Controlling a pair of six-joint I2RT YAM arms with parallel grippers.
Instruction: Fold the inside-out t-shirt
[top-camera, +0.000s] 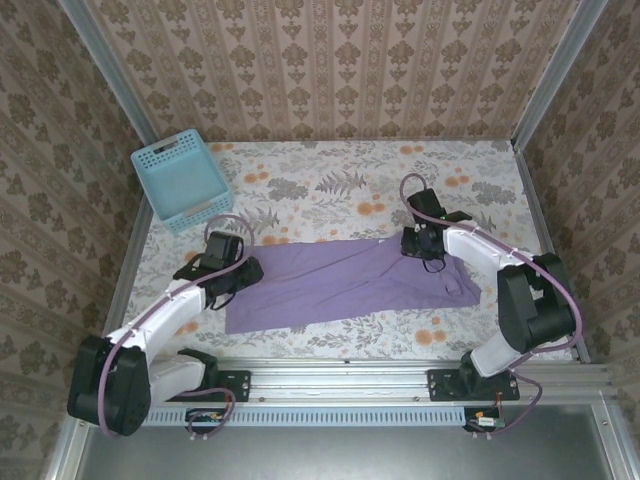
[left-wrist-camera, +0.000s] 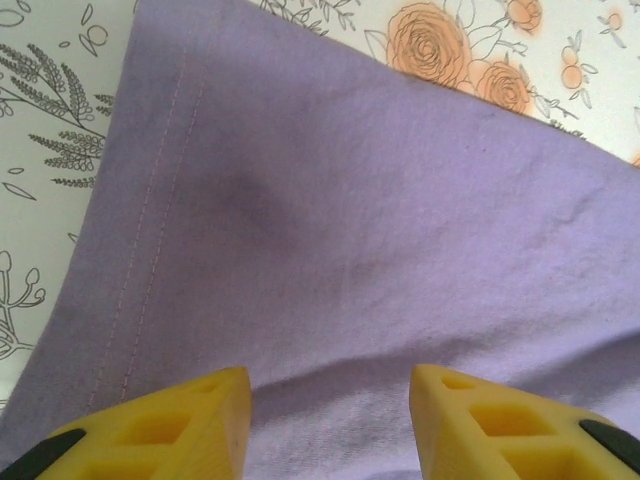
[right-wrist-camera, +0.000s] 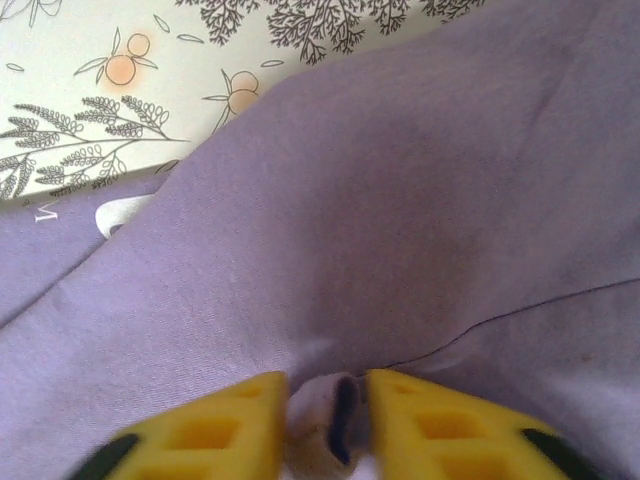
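Both arms are white links with chunky black joints: left arm (top-camera: 165, 320) at lower left, right arm (top-camera: 500, 265) on the right side. A lavender cable (top-camera: 148, 318) loops along each. The fingers (left-wrist-camera: 170, 435) are yellow, with cut-out pockets and black parts at the outer sides.

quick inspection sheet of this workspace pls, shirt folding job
surface: floral table cover
job's things: lavender t-shirt in a long band across the near table, white lettering showing at one fold
clutter: light-blue basket in the far left corner, apart from the shirt
grippers: left gripper fingers apart over the shirt's stitched hem; right gripper fingers shut on a fold of cloth
cables: lilac cables along both arms
surroundings: patterned wallpaper walls, metal rail
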